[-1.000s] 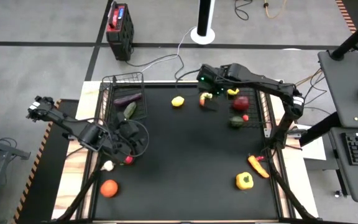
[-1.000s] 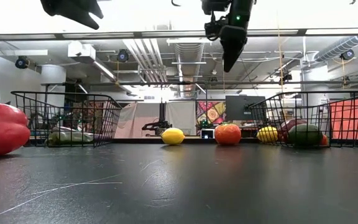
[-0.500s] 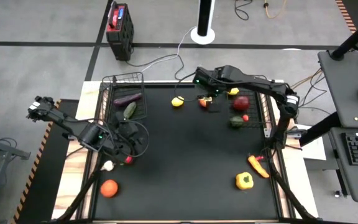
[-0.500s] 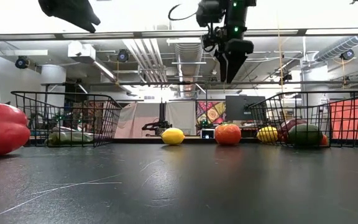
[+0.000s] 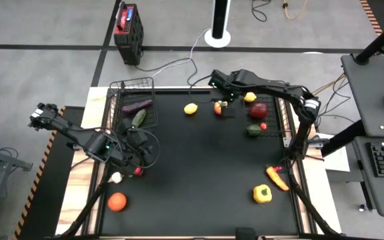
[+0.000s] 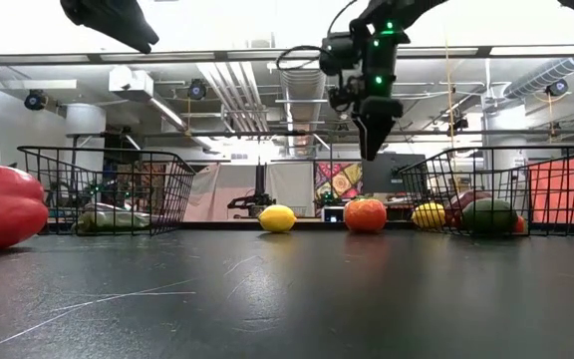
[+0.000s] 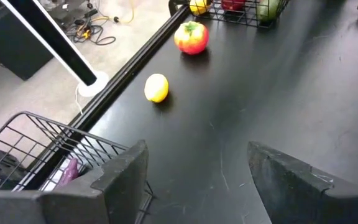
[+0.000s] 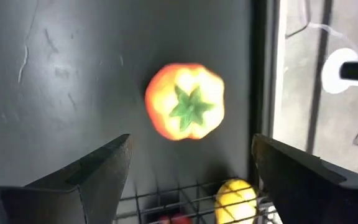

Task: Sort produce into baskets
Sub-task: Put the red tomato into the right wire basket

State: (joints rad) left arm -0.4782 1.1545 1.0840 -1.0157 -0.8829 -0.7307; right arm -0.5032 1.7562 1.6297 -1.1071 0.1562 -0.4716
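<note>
**Black counter half cleared, loose produce left to sort**

Black matting covered the counter (image 5: 199, 173), the largest thing in view, and it carried a job judged roughly half done. The left basket (image 5: 131, 88) at the far left corner held a purple eggplant (image 5: 137, 105) and a green cucumber (image 5: 139, 118). The right basket (image 5: 287, 119) along the far right edge held a lemon (image 5: 250, 97), a dark red piece (image 5: 259, 110), a green piece (image 5: 253, 131) and a small red one (image 5: 263, 125).

Loose pieces were left on the mat. A lemon (image 5: 191, 109) lay near the far edge, and beside it sat an orange-red tomato (image 8: 186, 101). At the near right lay a yellow pepper (image 5: 262, 194) and an orange-and-red pepper (image 5: 276, 177); at the near left an orange tomato (image 5: 117, 201), a white garlic (image 5: 115, 177) and a small red piece (image 5: 138, 171).

The right gripper (image 5: 227, 105) hung above the orange-red tomato with its fingers spread wide and empty, the tomato centred between them in the wrist view; that piece looked the likely next pick. The left gripper (image 5: 136, 152) waited over the left side near the garlic, its fingers apart and holding nothing.
</note>
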